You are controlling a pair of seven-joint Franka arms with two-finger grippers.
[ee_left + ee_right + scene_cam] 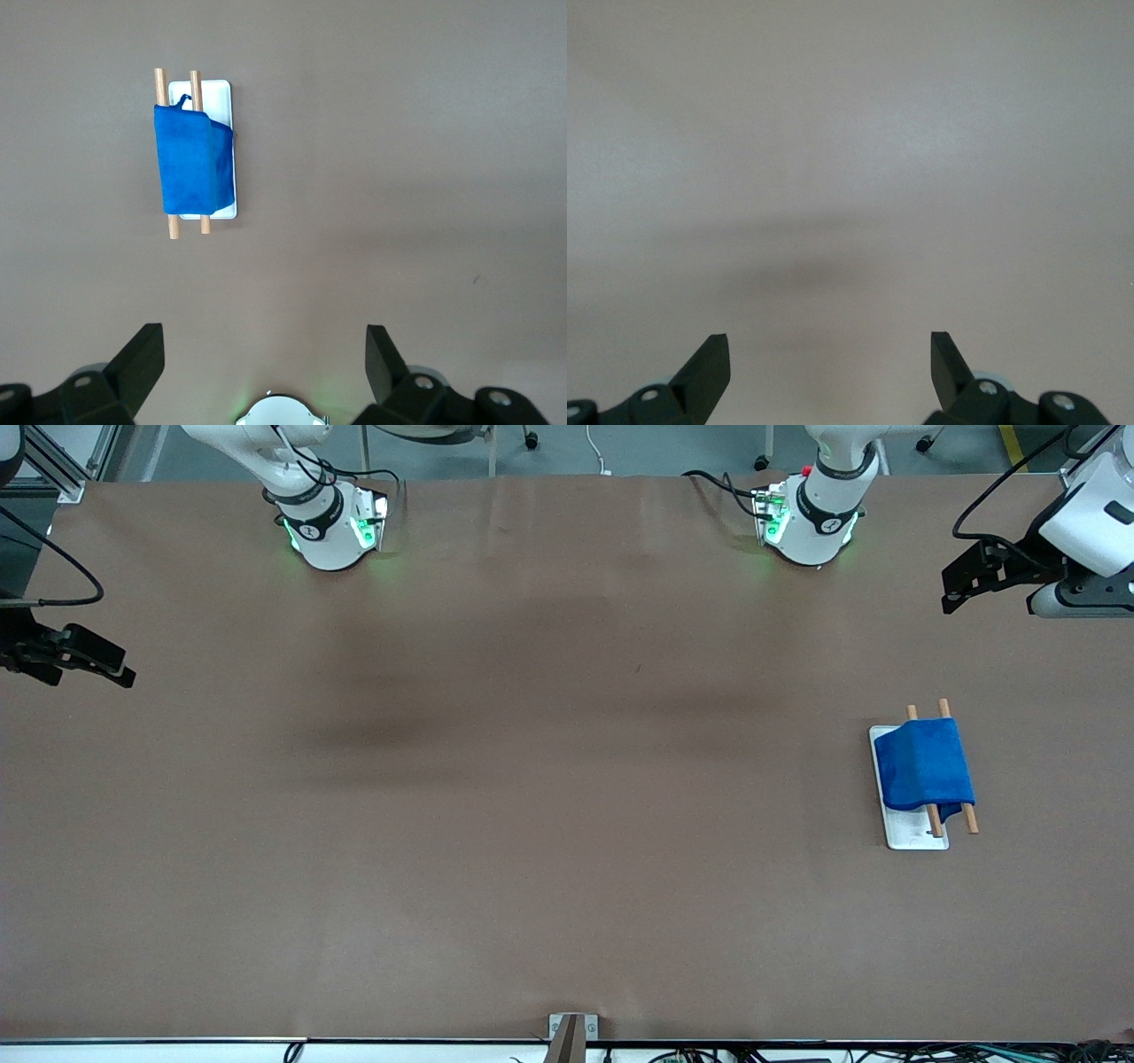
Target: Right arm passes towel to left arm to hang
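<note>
Since the towel (923,764) already hangs over the two rods (955,766) of the rack (912,834) at the left arm's end of the table (532,779), I see no handover left to do. Both the left gripper (264,359) and right gripper (830,363) are spread wide, empty, well apart from the rack. I'd keep both arms parked high so nothing drags the cloth off.

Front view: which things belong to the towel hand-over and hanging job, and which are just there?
Job: towel, draped over the two wooden rods on the white base; left gripper, open; right gripper, open.
Just there: metal bracket at the table edge.
</note>
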